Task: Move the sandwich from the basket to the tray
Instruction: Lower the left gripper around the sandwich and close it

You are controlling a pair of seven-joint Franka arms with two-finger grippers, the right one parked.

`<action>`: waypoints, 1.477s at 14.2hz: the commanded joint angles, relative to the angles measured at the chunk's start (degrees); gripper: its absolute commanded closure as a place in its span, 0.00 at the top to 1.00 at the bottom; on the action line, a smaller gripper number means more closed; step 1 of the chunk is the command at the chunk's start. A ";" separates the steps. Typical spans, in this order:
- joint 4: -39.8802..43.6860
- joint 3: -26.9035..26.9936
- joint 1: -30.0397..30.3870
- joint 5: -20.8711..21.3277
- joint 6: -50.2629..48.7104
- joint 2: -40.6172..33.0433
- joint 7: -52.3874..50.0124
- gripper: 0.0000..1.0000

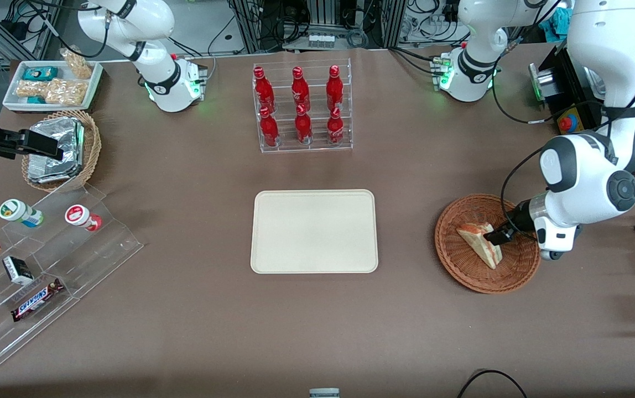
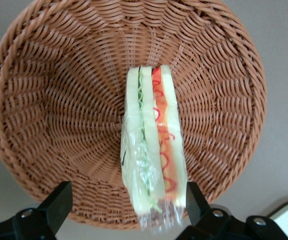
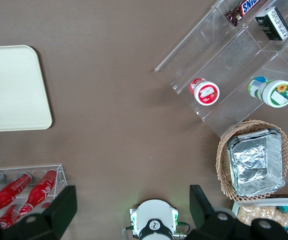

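End effector (image 2: 123,205) open astride sandwich (image 2: 154,150), seemingly untouched, in basket (image 2: 48,100).

The sandwich (image 2: 154,150) lies in the basket (image 2: 58,100), wrapped in clear film. The gripper (image 2: 126,210) hangs over it, fingers (image 2: 58,202) spread wide, one at the sandwich's three o'clock edge.

- The working arm (image 1: 588,171) has glossy white rounded shells and a dark grey round cap at its big joint.
- A black cable (image 1: 508,188) runs along it toward the wrist.
- Its base (image 1: 469,74) is white, with a green light at 9 o'clock.
- The gripper (image 2: 126,215) has black fingers (image 2: 58,200) with silver screws (image 2: 213,213) at their mounts, set wide apart.
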 commanded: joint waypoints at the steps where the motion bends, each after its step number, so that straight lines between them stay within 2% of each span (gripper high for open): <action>1: 1.09 -0.11 -0.56 -1.05 2.73 2.19 -0.75 1.00; 8: 1.18 -0.29 -2.05 -1.14 5.63 5.97 -0.84 1.00; 15: 4.52 -0.20 -1.79 -1.14 2.83 4.30 -1.46 1.00; 21: 4.26 -0.20 -2.14 -0.96 3.17 6.67 -2.51 1.00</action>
